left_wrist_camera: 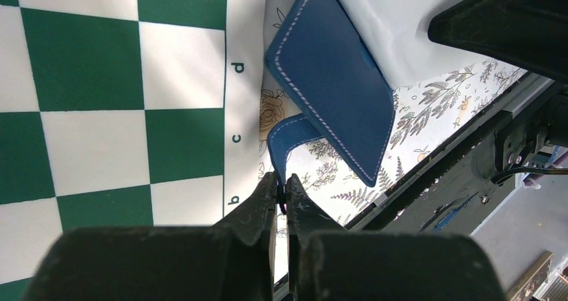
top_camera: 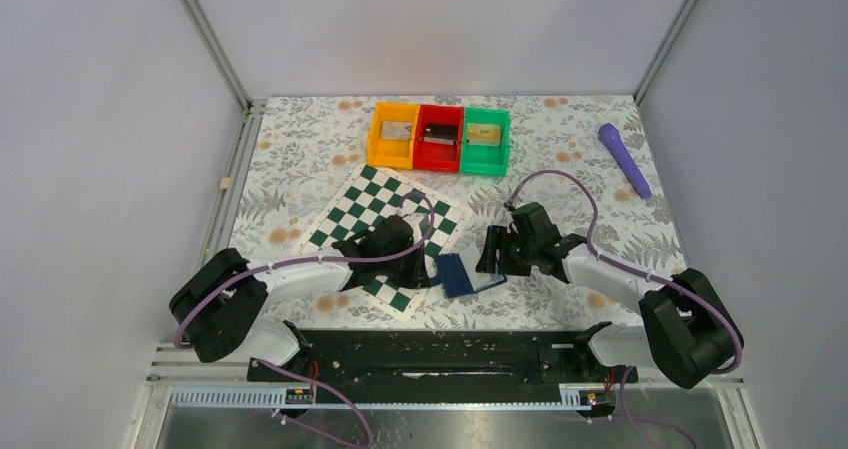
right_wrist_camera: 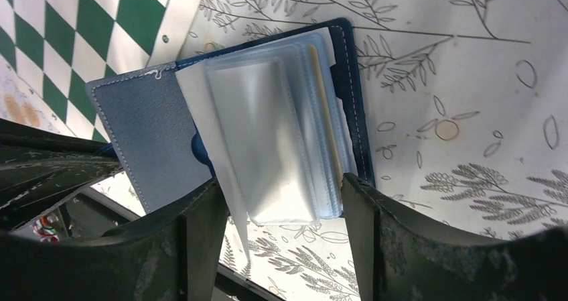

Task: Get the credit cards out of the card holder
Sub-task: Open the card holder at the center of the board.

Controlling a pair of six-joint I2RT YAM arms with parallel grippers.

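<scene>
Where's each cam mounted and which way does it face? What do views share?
Top external: above and behind the bases, looking down over the table; both arms show, left gripper and right gripper at the card holder.
Left wrist: on the left arm, looking along its shut fingers, which pinch the card holder's blue flap beside the chessboard.
Right wrist: on the right arm, looking down between its open fingers at the holder's clear sleeves.
Shared: all three show the card holder and chessboard.
</scene>
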